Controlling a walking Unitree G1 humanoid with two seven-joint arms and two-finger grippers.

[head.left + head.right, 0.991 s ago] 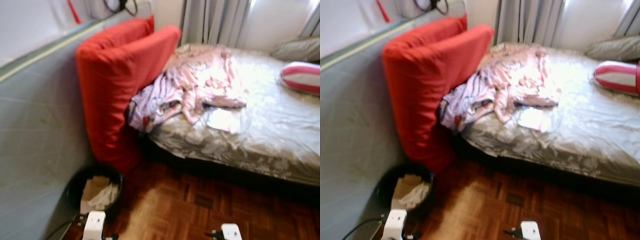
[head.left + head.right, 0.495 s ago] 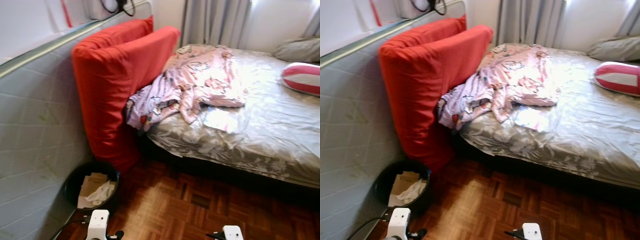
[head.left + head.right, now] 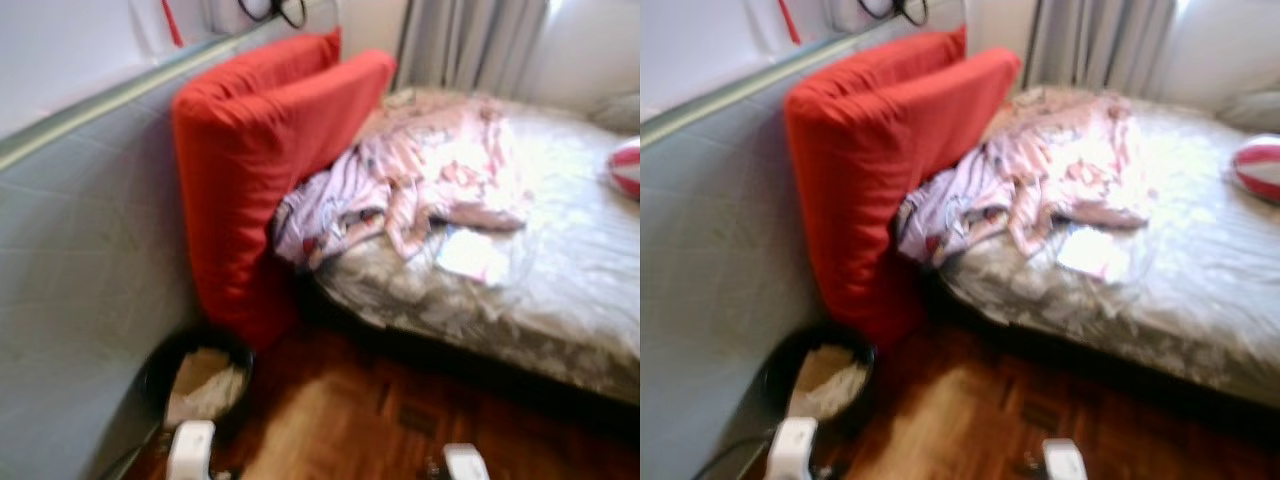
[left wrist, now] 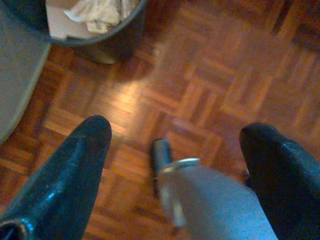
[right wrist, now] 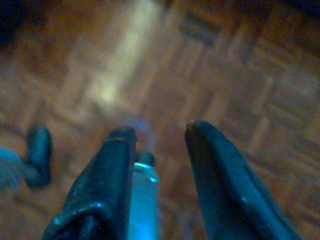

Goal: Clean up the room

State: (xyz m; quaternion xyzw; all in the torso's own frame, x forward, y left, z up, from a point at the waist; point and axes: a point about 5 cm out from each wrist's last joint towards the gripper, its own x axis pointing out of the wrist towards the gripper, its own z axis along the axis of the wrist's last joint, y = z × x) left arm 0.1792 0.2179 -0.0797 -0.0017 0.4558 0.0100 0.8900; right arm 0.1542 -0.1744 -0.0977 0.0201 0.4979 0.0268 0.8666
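A heap of pink and lilac clothes (image 3: 420, 180) lies crumpled on the bed (image 3: 570, 300), spilling over its near left corner. A flat white sheet (image 3: 470, 255) rests on the cover beside the heap. A black bin (image 3: 200, 380) holding paper and card stands on the floor against the red cushions (image 3: 270, 160). My left gripper (image 4: 176, 129) hangs open low over the parquet, with the bin (image 4: 100, 30) just ahead of it. Over bare floor, my right gripper (image 5: 161, 129) is open with nothing between its fingers.
A grey padded panel (image 3: 80, 260) runs along the left side. Two big red cushions lean between it and the bed. A red and white striped pillow (image 3: 628, 165) lies at the bed's far right. Curtains (image 3: 470, 40) hang behind. Parquet floor (image 3: 340, 430) lies in front.
The whole picture has shifted to the right and blurred, so the camera has swung left. The clothes, bin and cushions stay where they were. Both arms still hang low.
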